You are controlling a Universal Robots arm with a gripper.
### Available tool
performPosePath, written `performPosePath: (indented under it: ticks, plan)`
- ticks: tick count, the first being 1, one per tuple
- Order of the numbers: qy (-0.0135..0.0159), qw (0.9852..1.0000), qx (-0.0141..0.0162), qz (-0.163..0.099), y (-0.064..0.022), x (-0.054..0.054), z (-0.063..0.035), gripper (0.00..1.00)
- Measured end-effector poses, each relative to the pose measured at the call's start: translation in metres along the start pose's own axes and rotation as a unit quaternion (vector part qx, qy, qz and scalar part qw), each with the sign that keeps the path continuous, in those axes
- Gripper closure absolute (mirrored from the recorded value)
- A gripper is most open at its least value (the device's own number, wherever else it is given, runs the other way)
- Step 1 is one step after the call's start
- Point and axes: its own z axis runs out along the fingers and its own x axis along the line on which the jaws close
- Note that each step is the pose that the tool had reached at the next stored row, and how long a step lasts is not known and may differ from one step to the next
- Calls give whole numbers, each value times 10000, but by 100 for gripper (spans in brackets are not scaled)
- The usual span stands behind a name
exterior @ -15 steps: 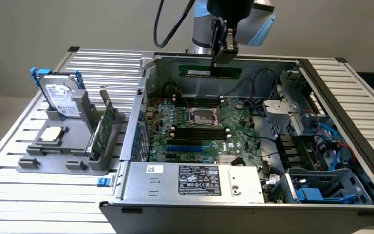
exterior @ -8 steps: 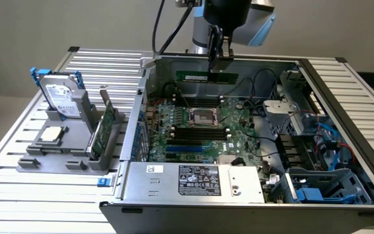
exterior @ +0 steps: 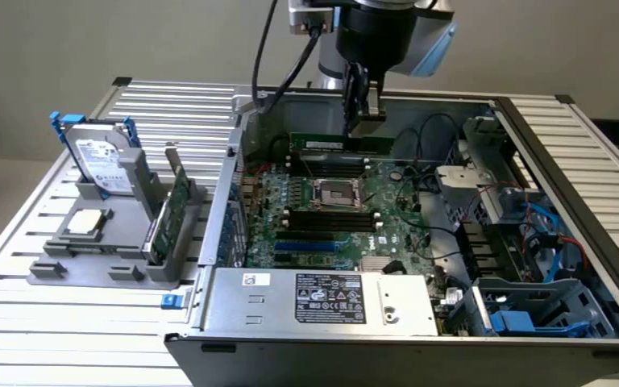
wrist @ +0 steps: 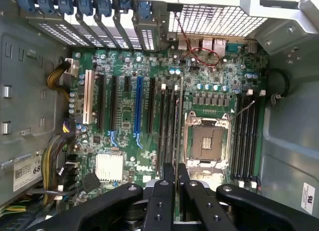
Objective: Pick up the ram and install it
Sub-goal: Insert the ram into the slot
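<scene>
**Task status.** Pick-up done, installation open. The ram [exterior: 326, 143] is clamped between the fingers of the gripper [exterior: 363, 121], its long edge level, inside the open computer case [exterior: 396, 359]. It hangs above the motherboard [exterior: 396, 218] and, as far as can be judged, is not seated in any slot. In the wrist view the gripper [wrist: 175, 173] pinches the stick edge-on. The stick's thin edge [wrist: 178, 131] runs in line with the black memory slots [wrist: 167, 126] beside the processor socket [wrist: 207, 141].

**Containers, from the exterior view's left to its right.**

1. Grey holder [exterior: 73, 274]: outside the case, well apart from the gripper.
   - Hard drive [exterior: 100, 161], standing upright.
   - Square processor chip [exterior: 86, 222], lying flat.
   - Expansion card [exterior: 175, 214], standing on edge, on the side of the holder nearest the gripper.
2. Computer case: lid off, gripper reaching into it from above.
   - Motherboard, below the gripper; the socket appears unfilled.
   - Memory slots, directly beneath the held ram; no stick seen in them.
   - Power supply [exterior: 321, 298], labelled, well forward of the gripper at the case's near edge.
   - Blue drive bay [exterior: 525, 310] with cables, well apart from the gripper.
</scene>
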Motion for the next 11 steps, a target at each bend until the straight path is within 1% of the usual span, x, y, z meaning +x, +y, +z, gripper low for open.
performPosePath:
  ticks: [11]
  plan:
    - [0,10000,3,-19,-23,111,202,86]
